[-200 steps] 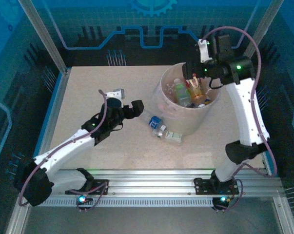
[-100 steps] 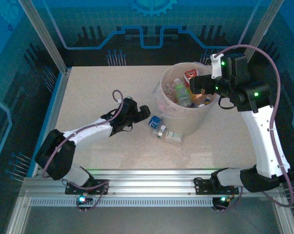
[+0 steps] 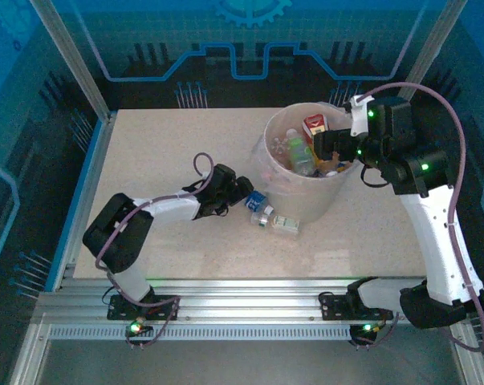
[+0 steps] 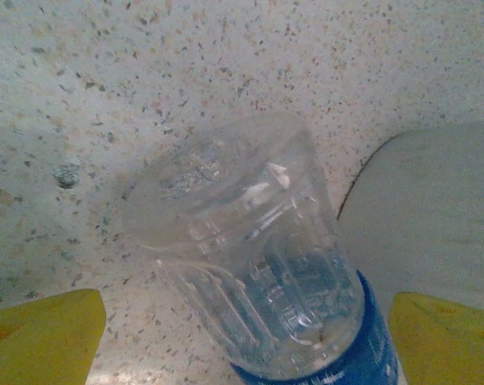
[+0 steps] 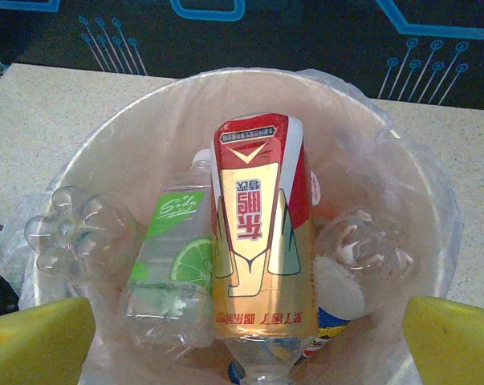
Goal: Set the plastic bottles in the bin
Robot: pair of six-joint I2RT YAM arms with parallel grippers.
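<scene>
We count two plastic bottles [image 3: 256, 200] on the table [image 3: 161, 144], at least four in the bin [image 5: 121, 160] (bag-lined); left gripper [image 4: 242, 345] and right gripper [image 5: 246, 341] spread wide

The left end effector [image 3: 243, 191] has advanced to the blue-banded bottle [image 3: 256, 200]; the right arm [image 3: 422, 172] has drawn back.

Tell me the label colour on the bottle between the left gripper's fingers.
Blue, on the clear bottle; clearest in the left wrist view.
</scene>
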